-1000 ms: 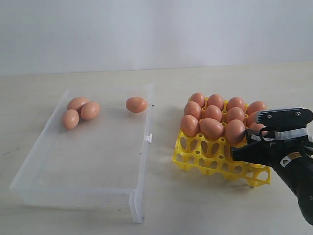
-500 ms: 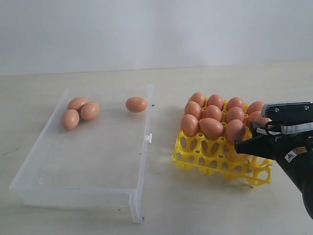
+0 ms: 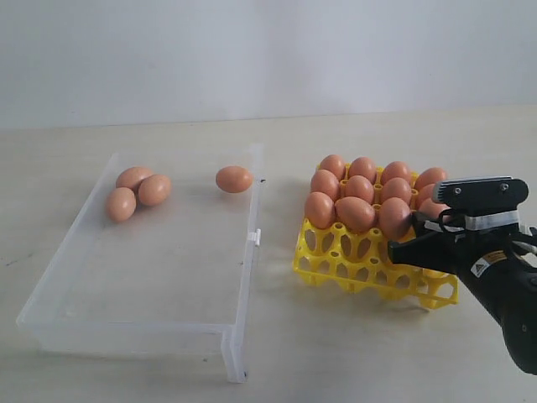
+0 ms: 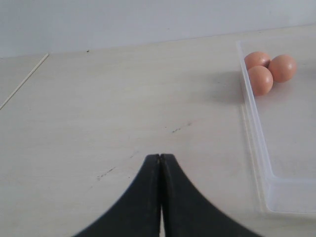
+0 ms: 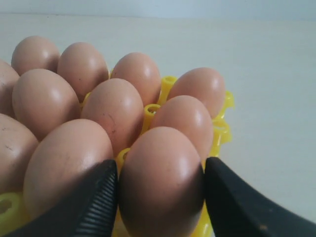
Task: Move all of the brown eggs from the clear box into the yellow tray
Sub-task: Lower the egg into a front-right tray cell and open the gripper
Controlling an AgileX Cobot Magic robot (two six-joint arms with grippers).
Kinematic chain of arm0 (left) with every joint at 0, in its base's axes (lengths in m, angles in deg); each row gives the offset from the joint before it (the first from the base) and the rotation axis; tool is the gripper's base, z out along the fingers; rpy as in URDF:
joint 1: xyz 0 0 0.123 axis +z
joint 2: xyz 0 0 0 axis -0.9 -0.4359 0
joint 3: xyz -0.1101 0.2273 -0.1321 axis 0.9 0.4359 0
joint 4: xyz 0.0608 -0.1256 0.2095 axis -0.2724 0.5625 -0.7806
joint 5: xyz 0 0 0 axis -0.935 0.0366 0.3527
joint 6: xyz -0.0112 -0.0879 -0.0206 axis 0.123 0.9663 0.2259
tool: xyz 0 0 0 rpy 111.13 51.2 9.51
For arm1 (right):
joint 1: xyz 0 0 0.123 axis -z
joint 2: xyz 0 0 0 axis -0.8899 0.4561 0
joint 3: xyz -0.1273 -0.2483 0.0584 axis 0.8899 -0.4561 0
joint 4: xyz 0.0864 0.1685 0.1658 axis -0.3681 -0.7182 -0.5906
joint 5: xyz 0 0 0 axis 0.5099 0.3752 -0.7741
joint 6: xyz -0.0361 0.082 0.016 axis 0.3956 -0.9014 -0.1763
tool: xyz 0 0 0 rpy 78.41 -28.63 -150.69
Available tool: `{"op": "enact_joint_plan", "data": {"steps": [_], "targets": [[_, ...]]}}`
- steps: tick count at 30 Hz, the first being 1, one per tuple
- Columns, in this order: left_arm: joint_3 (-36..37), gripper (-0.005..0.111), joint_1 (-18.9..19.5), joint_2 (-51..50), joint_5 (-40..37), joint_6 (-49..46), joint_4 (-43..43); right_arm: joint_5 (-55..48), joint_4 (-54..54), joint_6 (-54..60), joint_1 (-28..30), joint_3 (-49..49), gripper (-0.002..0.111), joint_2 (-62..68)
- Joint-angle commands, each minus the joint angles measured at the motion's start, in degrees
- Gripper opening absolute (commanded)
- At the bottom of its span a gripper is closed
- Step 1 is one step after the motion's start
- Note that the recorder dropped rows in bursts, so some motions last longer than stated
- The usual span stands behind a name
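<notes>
The yellow tray [image 3: 336,267] stands right of centre, holding several brown eggs [image 3: 358,188] in its back three rows. My right gripper [image 3: 401,239] reaches in from the right. Its jaws are shut on a brown egg [image 5: 160,182] that sits low in the tray's third row [image 3: 393,217], with a pad against each side. The clear box [image 3: 243,277] lies on the left with three eggs [image 3: 138,191] bunched at its far left and one egg [image 3: 234,179] at its far right. My left gripper [image 4: 161,157] is shut and empty, hovering over bare table beside the box wall [image 4: 254,128].
The tray's front row of cups [image 3: 369,273] holds nothing. A small latch tab [image 3: 256,238] sticks out of the box wall toward the tray. Bare pale table [image 3: 336,353] runs between box and tray and along the front.
My right gripper has drifted left with the egg between its jaws. The yellow tray and its eggs have slid slightly left. The eggs in the box have not moved.
</notes>
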Motion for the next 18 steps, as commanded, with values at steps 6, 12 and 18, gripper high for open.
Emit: {"op": "enact_joint_plan", "data": {"steps": [6,12,18], "targets": [[-0.2,0.000,-0.3,0.3,0.4,0.2,0.4,-0.3,0.9,-0.3,0.2,0.3,0.000,0.1],[-0.2,0.000,-0.3,0.3,0.4,0.2,0.4,-1.4,0.9,-0.3,0.2,0.3,0.008,0.1],[-0.2,0.000,-0.3,0.3,0.4,0.2,0.4,-1.4,0.9,-0.5,0.2,0.3,0.015,0.1]]}}
